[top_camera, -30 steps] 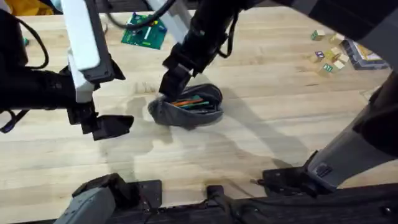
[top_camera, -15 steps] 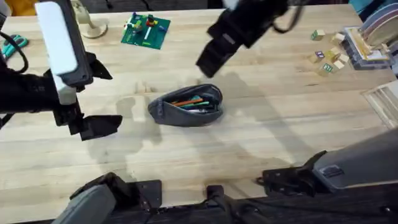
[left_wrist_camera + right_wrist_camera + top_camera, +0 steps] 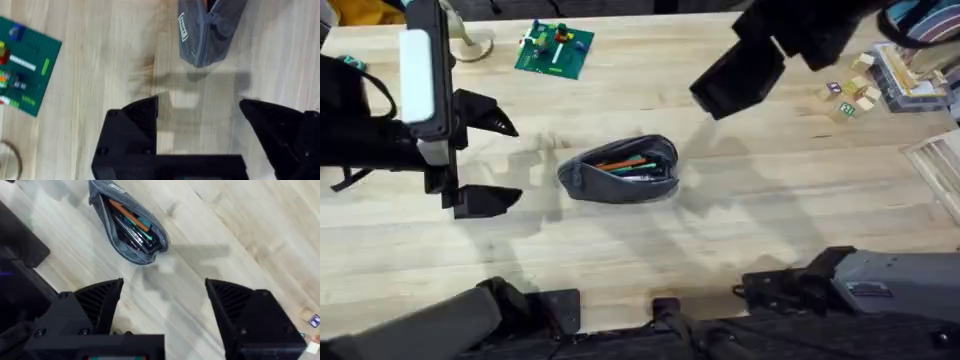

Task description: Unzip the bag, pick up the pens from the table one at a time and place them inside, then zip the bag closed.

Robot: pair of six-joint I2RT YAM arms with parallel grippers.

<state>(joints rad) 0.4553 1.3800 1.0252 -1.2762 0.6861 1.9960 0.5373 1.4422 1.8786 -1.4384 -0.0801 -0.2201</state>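
Left gripper (image 3: 485, 160) sat at left of frame, slightly lower than a second ago, fingers spread, holding nothing. Grey bag (image 3: 620, 168) lay at center of the counter (image 3: 720, 240), same spot as before, unzipped and gaping, orange, red and green pens (image 3: 625, 163) lying inside. Right gripper (image 3: 162, 297) had pulled off the bag to upper right, well apart from it, fingers spread and empty.

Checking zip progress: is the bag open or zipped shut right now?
Open. The bag gapes along its zipper, and the pens inside show through the gap, in overhead and right wrist views.
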